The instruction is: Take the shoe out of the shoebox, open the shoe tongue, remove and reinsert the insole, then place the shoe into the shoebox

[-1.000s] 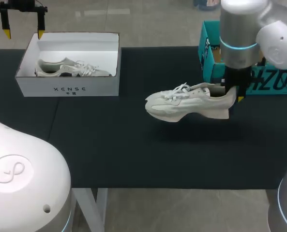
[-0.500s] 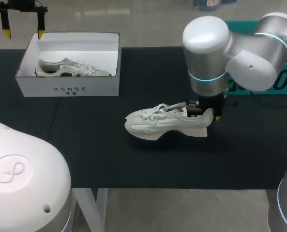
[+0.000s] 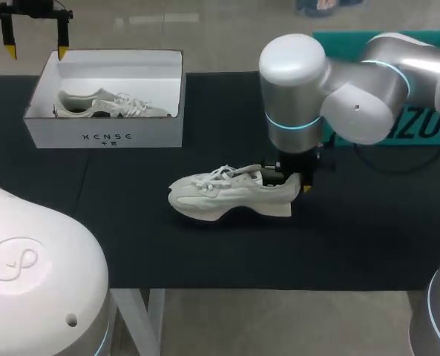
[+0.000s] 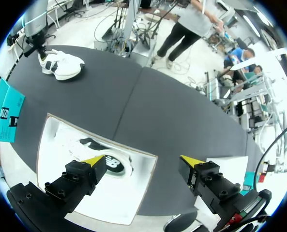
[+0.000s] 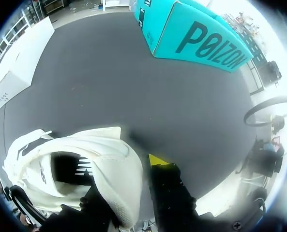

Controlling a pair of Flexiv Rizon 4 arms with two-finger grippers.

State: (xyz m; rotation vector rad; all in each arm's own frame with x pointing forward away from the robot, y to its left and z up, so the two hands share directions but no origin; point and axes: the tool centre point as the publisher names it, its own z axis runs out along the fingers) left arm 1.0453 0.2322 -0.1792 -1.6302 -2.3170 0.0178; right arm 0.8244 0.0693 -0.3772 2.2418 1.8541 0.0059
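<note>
R gripper (image 3: 291,183) w/ shoe (image 3: 227,199): further left, lower, away from teal box (image 5: 196,35).

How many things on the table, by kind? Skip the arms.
Shoes: 2 (held shoe in the right gripper; boxed shoe)
Boxes: 2 (white shoebox; teal box)
Total: 4

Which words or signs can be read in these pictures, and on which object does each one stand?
"XENSE": front wall of the white shoebox; the small characters under it are too small to read.
"POIZON": side of the teal box, right wrist view; the head view shows only its end, "ZON".
Dark marks inside the held shoe and the boxed shoe: too blurred to read.
</note>
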